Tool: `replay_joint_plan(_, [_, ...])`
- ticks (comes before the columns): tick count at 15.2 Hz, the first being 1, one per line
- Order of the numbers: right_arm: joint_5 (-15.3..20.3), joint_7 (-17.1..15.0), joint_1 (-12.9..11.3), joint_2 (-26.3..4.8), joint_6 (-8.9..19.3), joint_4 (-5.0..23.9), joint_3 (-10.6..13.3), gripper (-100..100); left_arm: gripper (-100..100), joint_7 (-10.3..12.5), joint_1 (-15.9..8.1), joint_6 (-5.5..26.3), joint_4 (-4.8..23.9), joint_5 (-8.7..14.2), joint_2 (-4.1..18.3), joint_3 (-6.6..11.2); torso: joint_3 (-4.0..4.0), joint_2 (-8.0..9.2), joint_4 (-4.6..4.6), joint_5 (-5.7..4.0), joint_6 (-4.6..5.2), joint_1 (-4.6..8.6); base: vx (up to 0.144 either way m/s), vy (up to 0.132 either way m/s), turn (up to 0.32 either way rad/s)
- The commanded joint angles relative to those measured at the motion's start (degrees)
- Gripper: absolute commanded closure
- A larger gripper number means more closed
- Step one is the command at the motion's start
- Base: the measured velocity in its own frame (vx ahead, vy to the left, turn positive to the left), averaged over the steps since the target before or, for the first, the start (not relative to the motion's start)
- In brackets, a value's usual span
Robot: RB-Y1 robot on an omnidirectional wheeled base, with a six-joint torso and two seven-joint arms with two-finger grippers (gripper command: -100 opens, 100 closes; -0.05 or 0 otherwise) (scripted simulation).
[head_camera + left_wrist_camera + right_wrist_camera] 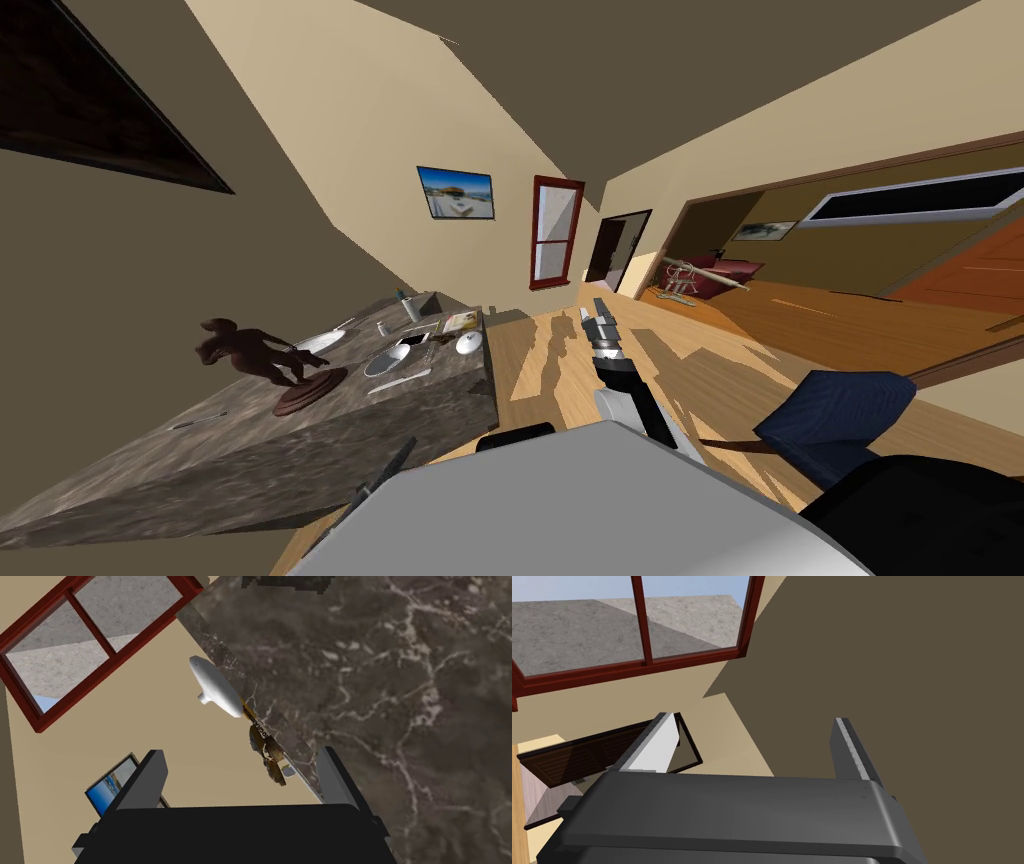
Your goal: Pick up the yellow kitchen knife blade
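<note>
A dark marbled counter [300, 440] stands to my left with small things on its top. Among them a long pale knife-like piece [400, 381] lies near the front edge, and a flat yellowish thing [462, 322] sits at the far corner; I cannot tell which is the knife. My left gripper [385, 475] hangs low beside the counter's side. It is open [242, 771], looking along the marbled side [400, 701], where a white rounded thing [216, 687] and a yellow strip [254, 721] jut over the edge. My right gripper [597, 318] reaches forward over the floor, open [752, 741].
A brown statue [262, 358] on a round base, plates [385, 362] and a white bowl [468, 344] stand on the counter. A dark blue seat [835, 410] is at my right. Wooden floor [560, 370] runs ahead to a red-framed window [555, 232].
</note>
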State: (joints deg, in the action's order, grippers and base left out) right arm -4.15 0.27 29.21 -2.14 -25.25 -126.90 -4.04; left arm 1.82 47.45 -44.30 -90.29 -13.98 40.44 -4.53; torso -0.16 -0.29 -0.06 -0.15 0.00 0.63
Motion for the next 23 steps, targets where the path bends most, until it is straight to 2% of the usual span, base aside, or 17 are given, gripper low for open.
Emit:
replay_joint_plan(1, [0.0,0.0,0.0,0.0,0.0,0.0,0.0,0,-100,0.4,0.4,-1.4,2.9,-1.5,1.2,-0.37,0.0,0.0,0.0,0.0,0.0,0.0,0.103,-0.177,-0.036])
replay_joint_plan(2, [0.0,0.0,0.0,0.0,0.0,0.0,0.0,0,-100,0.4,0.4,-1.4,4.3,-1.5,1.2,-0.37,-0.04,-0.07,-0.01,-0.01,0.01,0.07,0.075,-0.139,-0.012])
replay_joint_plan(3, [0.0,0.0,0.0,0.0,0.0,0.0,0.0,0,-100,0.4,0.4,-1.4,4.5,-1.5,1.2,-0.37,-0.04,-0.05,-0.02,-0.01,-0.01,0.01,0.036,-0.079,0.009])
replay_joint_plan(4, [0.0,0.0,0.0,0.0,0.0,0.0,0.0,0,-100,1.3,1.5,-2.7,6.3,-3.5,3.5,-0.44,0.01,0.04,0.0,0.02,0.0,-0.15,0.065,-0.092,-0.045])
replay_joint_plan(6, [0.0,0.0,0.0,0.0,0.0,0.0,0.0,0,-100,1.3,1.5,-2.7,8.4,-3.5,3.5,-0.44,-0.03,-0.05,-0.01,0.03,0.01,-0.16,0.079,-0.114,-0.038])
replay_joint_plan(7, [0.0,0.0,0.0,0.0,0.0,0.0,0.0,0,-100,2.1,2.6,-4.1,9.8,-5.4,5.7,-0.47,-0.02,-0.02,-0.01,0.03,0.01,-0.16,0.097,-0.139,-0.053])
replay_joint_plan(9, [0.0,0.0,0.0,0.0,0.0,0.0,0.0,0,-100,2.1,2.6,-4.1,12.4,-5.4,5.7,-0.47,-0.08,-0.14,-0.03,0.01,0.01,0.01,0.097,-0.155,-0.036])
replay_joint_plan(10, [0.0,0.0,0.0,0.0,0.0,0.0,0.0,0,-100,3.0,3.7,-5.4,14.2,-7.4,7.8,-0.43,-0.06,-0.09,-0.03,0.0,-0.01,-0.02,0.101,-0.17,-0.064])
replay_joint_plan(11, [0.0,0.0,0.0,0.0,0.0,0.0,0.0,0,-100,3.0,3.7,-5.4,16.3,-7.4,7.8,-0.43,-0.07,-0.13,-0.03,-0.01,0.02,0.04,0.121,-0.167,-0.065])
replay_joint_plan(12, [0.0,0.0,0.0,0.0,0.0,0.0,0.0,0,-100,3.0,3.7,-5.4,16.3,-7.4,7.8,-0.43,-0.1,-0.17,-0.04,-0.01,0.0,0.06,0.039,-0.076,0.146])
replay_joint_plan(13, [0.0,0.0,0.0,0.0,0.0,0.0,0.0,0,-100,3.8,4.7,-6.7,19.2,-9.3,9.8,-0.34,-0.03,-0.01,-0.02,0.0,-0.05,-0.12,0.033,-0.087,0.086])
replay_joint_plan(19, [0.0,0.0,0.0,0.0,0.0,0.0,0.0,0,-100,3.8,4.7,-6.7,20.2,-9.3,9.8,-0.34,0.13,0.24,0.05,0.11,0.02,-0.5,0.012,-0.037,0.006])
replay_joint_plan(20, [0.0,0.0,0.0,0.0,0.0,0.0,0.0,0,-100,4.6,5.7,-8.0,23.0,-11.3,11.7,-0.2,0.14,0.26,0.06,0.12,0.01,-0.56,0.032,-0.063,0.01])
replay_joint_plan(22, [0.0,0.0,0.0,0.0,0.0,0.0,0.0,0,-100,4.6,5.7,-8.0,24.0,-11.3,11.7,-0.2,0.06,0.08,0.03,0.08,0.07,-0.27,0.12,-0.131,-0.227])
replay_joint_plan(23, [0.0,0.0,0.0,0.0,0.0,0.0,0.0,0,-100,5.4,6.6,-9.2,27.1,-13.2,13.5,-0.02,-0.08,-0.17,-0.02,0.04,0.09,-0.17,0.258,-0.172,-0.221])
